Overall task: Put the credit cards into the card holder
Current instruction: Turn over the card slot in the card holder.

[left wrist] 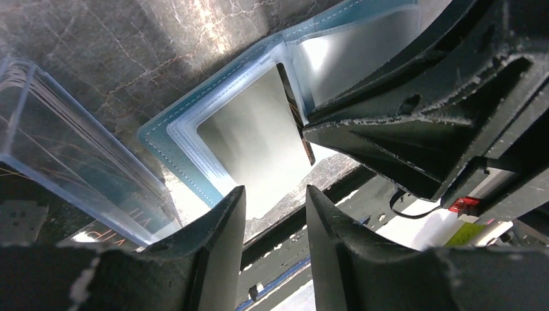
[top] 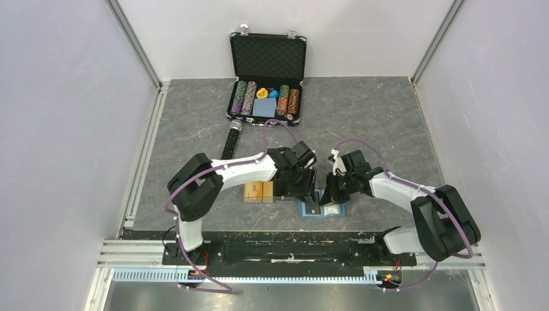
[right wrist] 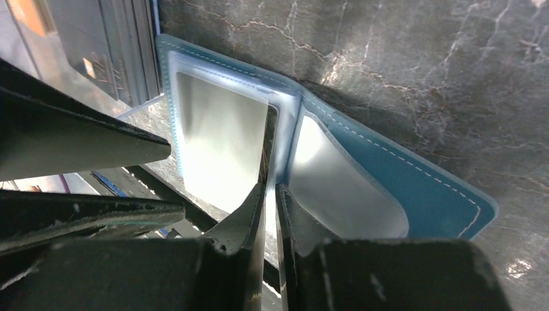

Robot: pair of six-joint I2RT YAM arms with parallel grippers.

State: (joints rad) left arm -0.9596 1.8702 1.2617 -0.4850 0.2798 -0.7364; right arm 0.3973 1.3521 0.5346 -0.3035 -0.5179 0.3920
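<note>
Card holder (right wrist: 414, 181) lies open just ahead of the left fingers (left wrist: 230, 214), half-wide and empty; right fingers (right wrist: 256, 214), narrow, pinch a thin edge (right wrist: 267, 149) at its fold. Card or sleeve, I cannot tell.

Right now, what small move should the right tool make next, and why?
Probably slide the card deeper into the holder. The right tool seems to pinch it edge-on at the open fold, beside the clear sleeve; the left tool stands open, holding nothing.
</note>
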